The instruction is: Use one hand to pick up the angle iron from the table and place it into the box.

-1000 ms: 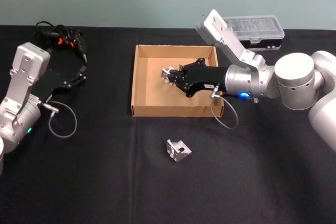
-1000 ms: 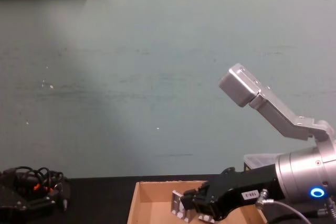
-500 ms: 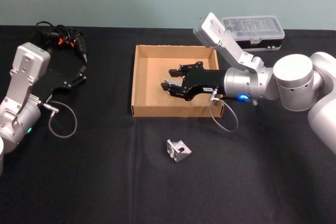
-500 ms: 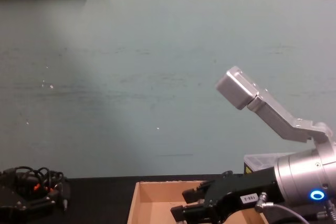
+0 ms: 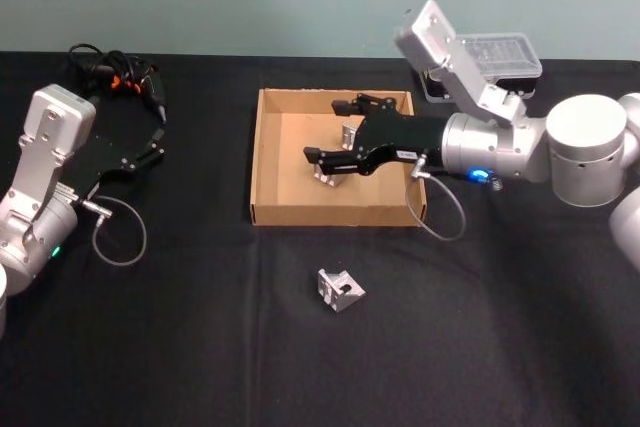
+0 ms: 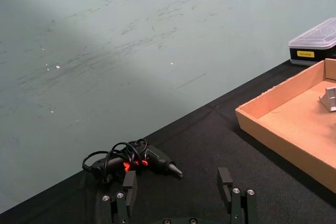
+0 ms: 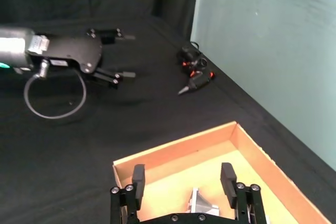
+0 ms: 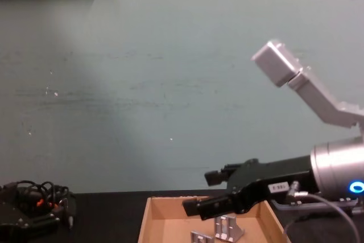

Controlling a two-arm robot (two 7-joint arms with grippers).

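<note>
The tan box (image 5: 256, 152) stands mid-table. Two silver angle irons lie inside it, one (image 5: 351, 134) toward the back and one (image 5: 323, 176) nearer the front; the chest view shows them as a taller angle iron (image 8: 230, 227) and a lower one (image 8: 200, 236). A third angle iron (image 5: 340, 287) rests on the black table (image 5: 200, 347) in front of the box. My right gripper (image 5: 336, 130) hovers open above the box floor, holding nothing. In the right wrist view an angle iron (image 7: 202, 202) lies on the box floor between that gripper's fingers (image 7: 138, 180). My left gripper (image 5: 152, 132) is parked open at the far left.
A black hot glue gun with coiled cable (image 5: 115, 72) lies at the back left. Behind the box on the right sits a black case with a clear lid (image 5: 490, 59). A loose cable loop (image 5: 120, 232) hangs from the left arm.
The right gripper, shut on an angle iron a second ago, has opened and lifted up and back. That angle iron now lies on the box floor. The left arm has not moved.
</note>
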